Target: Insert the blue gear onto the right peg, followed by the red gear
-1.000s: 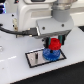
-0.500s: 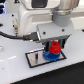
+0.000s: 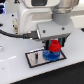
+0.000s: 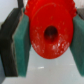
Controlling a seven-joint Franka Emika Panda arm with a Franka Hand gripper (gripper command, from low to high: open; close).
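In the wrist view, the pincer [image 4: 49, 40] grips the small round red plastic gear [image 4: 50, 31] between its green pads [image 4: 21, 42]. In the exterior view, that gear sits directly above the wide flat bright-blue toothed gear [image 3: 50, 56], at the three o'clock end of the grey black-rimmed rectangular base plate [image 3: 36, 58] on the white tabletop [image 3: 20, 72].

red gear [image 4: 49, 31]: glossy smooth plastic | pads [image 4: 21, 47]: matt green rubbery | table [image 3: 15, 70]: glossy white
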